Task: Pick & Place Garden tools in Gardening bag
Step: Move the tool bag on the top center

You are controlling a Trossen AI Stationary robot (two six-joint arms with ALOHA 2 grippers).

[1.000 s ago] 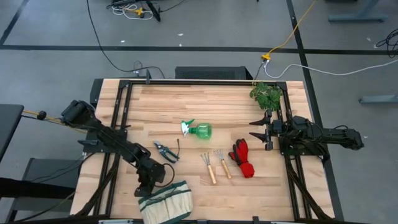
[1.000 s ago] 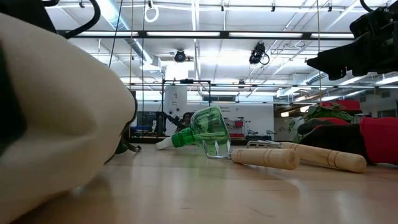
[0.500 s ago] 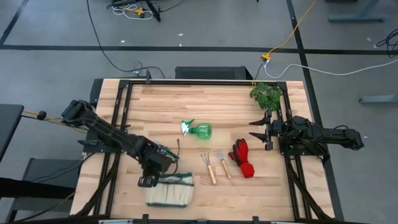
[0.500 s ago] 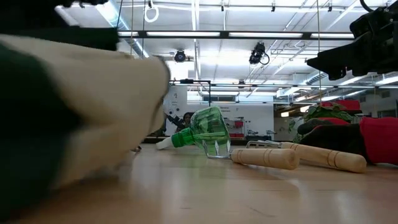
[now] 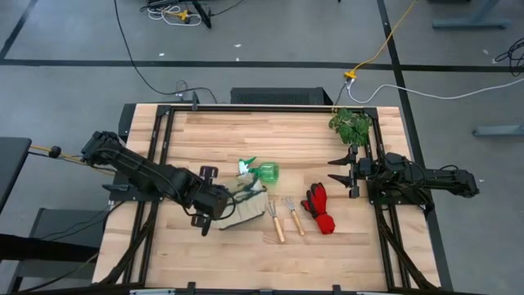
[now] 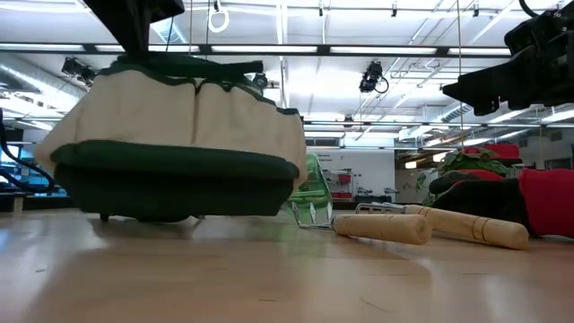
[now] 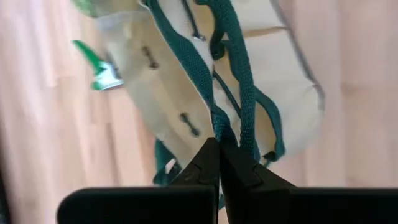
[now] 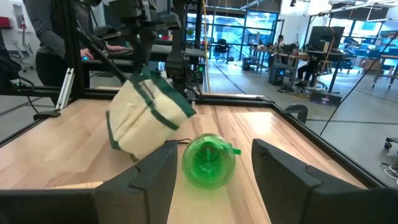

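Note:
My left gripper [image 5: 214, 206] is shut on the green straps of the beige gardening bag [image 5: 242, 205], which hangs just near of the green spray bottle [image 5: 262, 172]. The bag also shows in the low view [image 6: 179, 135] and the right wrist view [image 8: 146, 112]. Two wooden-handled mini rakes [image 5: 282, 217] and the red-and-black gloves [image 5: 321, 209] lie flat to its right. The pruning shears are hidden under the bag. My right gripper [image 5: 337, 172] waits open at the right side; its fingers stand apart in its wrist view [image 8: 214, 180]. My left gripper pinches the bag's two green carry straps [image 7: 219, 127] together between its fingertips [image 7: 208, 158], from above. The bag hangs below the fingers, tilted, with the straps drawn taut. Its dark green bottom [image 6: 170, 184] is clear of the table.
A leafy green plant [image 5: 352, 124] stands at the far right corner. Black frame rails [image 5: 160, 156] run along the table's left and right sides. Bare wood lies along the near edge [image 5: 270, 266].
My left gripper has gone up, toward the far edge and a little right, carrying the bag by its straps. The bag has left the near edge of the table, swung up clear, and now hangs over the shears' place beside the spray bottle.

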